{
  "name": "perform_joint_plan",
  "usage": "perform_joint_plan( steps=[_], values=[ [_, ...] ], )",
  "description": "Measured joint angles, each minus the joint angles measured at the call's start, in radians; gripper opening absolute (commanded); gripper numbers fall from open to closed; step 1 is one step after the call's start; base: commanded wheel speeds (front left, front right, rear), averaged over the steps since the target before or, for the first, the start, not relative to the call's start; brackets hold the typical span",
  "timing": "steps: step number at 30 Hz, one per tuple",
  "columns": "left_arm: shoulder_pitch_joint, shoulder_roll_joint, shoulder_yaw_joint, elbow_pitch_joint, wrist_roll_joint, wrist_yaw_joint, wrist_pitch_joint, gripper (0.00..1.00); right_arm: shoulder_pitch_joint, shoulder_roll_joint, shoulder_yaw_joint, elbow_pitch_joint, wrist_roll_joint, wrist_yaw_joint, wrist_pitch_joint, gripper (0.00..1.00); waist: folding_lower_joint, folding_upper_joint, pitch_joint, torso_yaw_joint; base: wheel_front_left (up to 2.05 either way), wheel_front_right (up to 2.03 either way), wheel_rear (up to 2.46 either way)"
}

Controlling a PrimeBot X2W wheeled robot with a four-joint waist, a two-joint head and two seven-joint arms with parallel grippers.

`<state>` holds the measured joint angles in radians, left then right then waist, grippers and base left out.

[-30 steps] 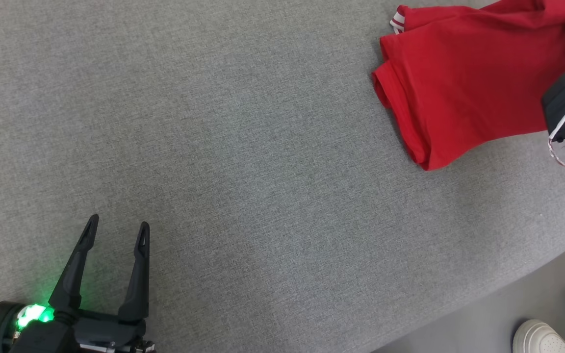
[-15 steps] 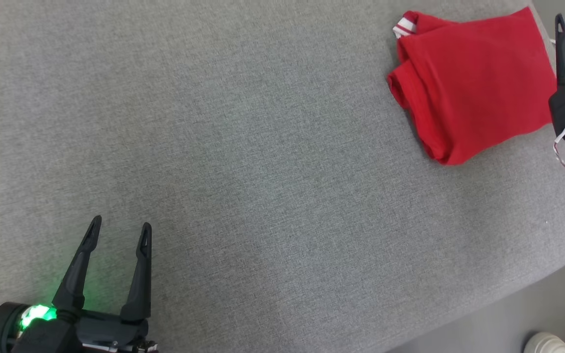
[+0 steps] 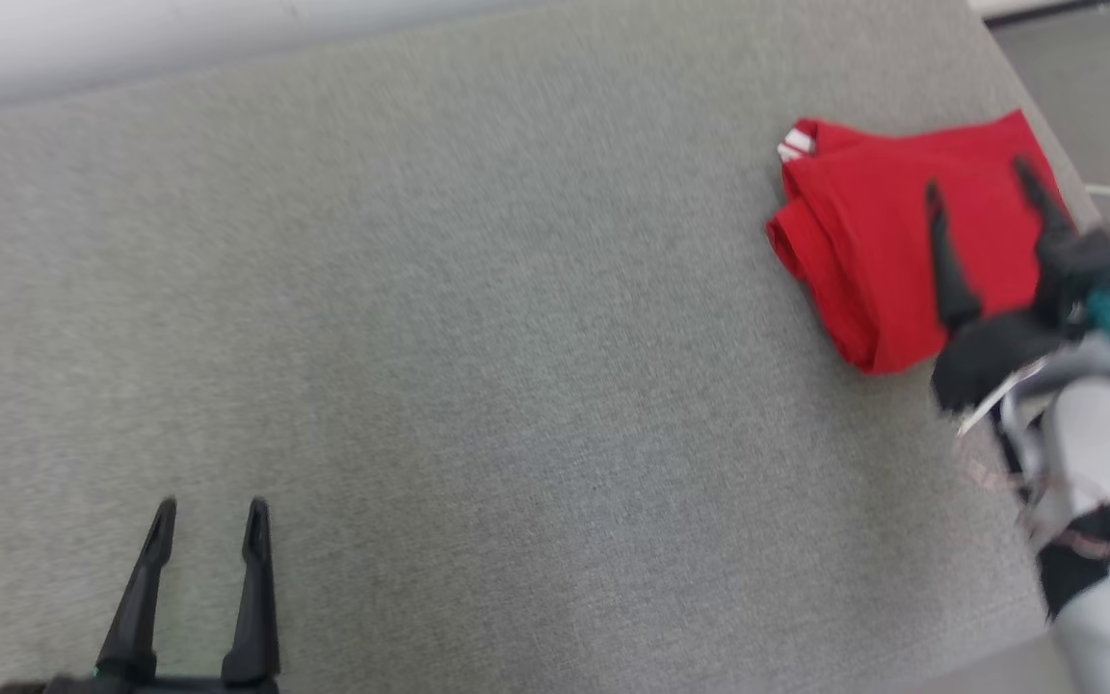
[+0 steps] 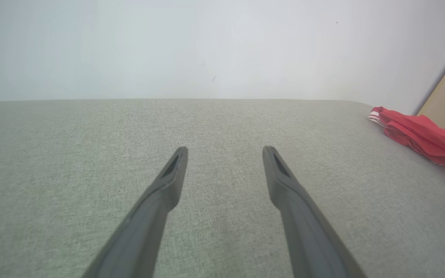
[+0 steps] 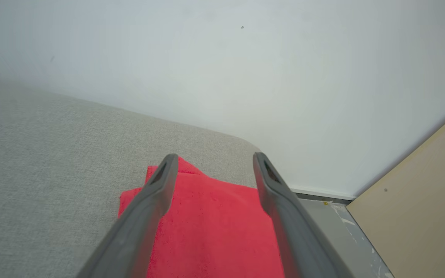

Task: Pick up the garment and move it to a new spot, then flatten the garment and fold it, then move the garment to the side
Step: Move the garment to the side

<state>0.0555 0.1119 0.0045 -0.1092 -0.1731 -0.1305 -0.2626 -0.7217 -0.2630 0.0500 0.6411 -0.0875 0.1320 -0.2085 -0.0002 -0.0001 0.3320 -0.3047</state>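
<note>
Folded red garment [image 3: 863, 251] at the far right corner of the grey tabletop [image 3: 516, 386]. Right gripper [image 3: 977, 176] hovers over it, fingers apart and empty; left gripper [image 3: 212, 506], near left, likewise apart. Expect light, limp cloth — pinch every layer at its thick folded edge.

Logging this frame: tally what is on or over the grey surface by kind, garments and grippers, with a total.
Garments: 1, the folded red garment near the far right corner of the grey surface.
Grippers: 2, the left gripper open over bare surface, the right gripper open over the garment.
Total: 3.
</note>
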Motion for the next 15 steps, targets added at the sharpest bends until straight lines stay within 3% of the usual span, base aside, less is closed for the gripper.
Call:
perform_joint_plan(
  steps=[6,15],
  values=[
    [0.074,-0.030,0.041,0.033,-0.001,0.002,0.000,1.00,0.211,0.062,0.023,-0.087,0.092,0.000,-0.023,1.00,-0.0001,-0.0001,-0.098,0.038,0.00,0.00,0.00],
    [0.168,-0.051,0.097,0.091,-0.016,0.001,0.000,1.00,0.490,0.151,0.040,-0.169,0.142,0.000,-0.031,1.00,-0.0002,-0.0002,-0.244,0.109,0.00,0.00,0.00]
  ],
)
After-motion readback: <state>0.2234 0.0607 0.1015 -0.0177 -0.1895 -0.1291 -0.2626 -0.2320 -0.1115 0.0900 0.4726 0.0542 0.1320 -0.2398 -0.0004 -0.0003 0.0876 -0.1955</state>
